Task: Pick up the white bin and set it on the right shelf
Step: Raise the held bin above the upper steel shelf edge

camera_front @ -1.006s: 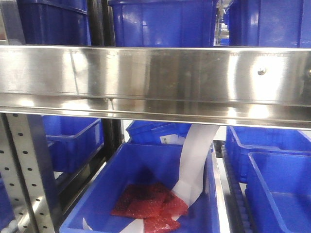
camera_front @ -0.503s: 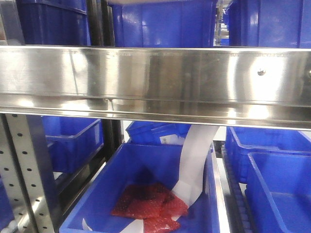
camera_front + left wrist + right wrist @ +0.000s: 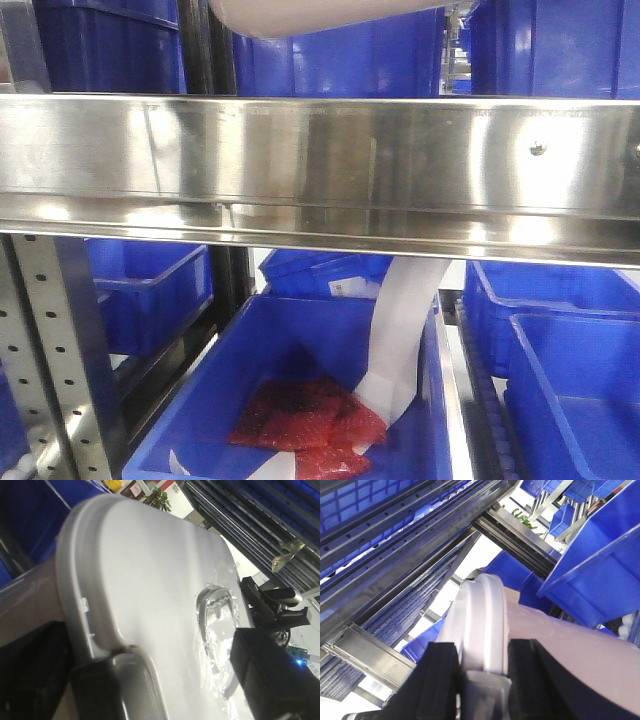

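The white bin (image 3: 300, 15) hung just above the rail of the right shelf (image 3: 320, 150), the left hand (image 3: 180, 655) and right hand (image 3: 482, 652) each pinching its lid rim; lowering both ends level, clear of the blue crates (image 3: 340, 65), looked wisest.

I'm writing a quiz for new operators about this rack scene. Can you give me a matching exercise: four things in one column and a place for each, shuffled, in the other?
Things
1. white bin
2. steel front rail
3. red packets
4. white paper strip

Places
A. lying in the bottom of the lower blue crate
B. at the top edge of the front view, above the rail
C. running from behind the rail down into the crate
D. spanning the front view from side to side

Pairs: 1-B, 2-D, 3-A, 4-C
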Tool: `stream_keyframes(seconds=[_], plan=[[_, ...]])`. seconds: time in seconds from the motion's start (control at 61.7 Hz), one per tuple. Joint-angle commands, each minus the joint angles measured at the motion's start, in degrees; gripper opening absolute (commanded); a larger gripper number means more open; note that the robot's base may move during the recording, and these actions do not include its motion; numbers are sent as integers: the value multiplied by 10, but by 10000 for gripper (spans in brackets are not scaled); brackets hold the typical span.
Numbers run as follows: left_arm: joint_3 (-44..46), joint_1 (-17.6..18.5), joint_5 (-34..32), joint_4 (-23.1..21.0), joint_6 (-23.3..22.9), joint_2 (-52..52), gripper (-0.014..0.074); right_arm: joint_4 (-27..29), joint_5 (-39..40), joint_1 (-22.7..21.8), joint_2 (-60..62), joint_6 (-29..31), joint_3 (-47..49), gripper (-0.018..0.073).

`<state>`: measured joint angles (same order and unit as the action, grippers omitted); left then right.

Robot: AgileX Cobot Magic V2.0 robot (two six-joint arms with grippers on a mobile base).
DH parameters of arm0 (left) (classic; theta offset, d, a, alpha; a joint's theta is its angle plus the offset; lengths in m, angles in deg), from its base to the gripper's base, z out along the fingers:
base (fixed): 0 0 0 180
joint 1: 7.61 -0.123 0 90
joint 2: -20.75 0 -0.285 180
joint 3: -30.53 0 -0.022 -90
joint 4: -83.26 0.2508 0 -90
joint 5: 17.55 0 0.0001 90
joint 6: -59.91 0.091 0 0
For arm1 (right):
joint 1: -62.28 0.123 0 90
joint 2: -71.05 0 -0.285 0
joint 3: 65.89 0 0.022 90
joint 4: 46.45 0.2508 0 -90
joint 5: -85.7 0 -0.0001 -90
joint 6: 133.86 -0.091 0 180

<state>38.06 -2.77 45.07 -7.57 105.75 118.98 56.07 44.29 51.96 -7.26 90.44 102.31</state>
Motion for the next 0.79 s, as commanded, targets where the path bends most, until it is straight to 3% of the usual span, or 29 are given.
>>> stream_keyframes(seconds=[0.0, 0.292, 0.519, 0.778], plan=[[22, 22, 120, -88, 0, -28, -126, 63, -86, 15, 20, -2, 22, 57], [22, 22, 119, -98, 0, -28, -126, 63, -80, 15, 20, -3, 22, 57], [40, -11, 97, -100, 0, -28, -126, 63, -81, 46, -5, -18, 23, 57], [52, -19, 7, -25, 12, -17, -126, 63, -45, 113, -80, 1, 24, 57]])
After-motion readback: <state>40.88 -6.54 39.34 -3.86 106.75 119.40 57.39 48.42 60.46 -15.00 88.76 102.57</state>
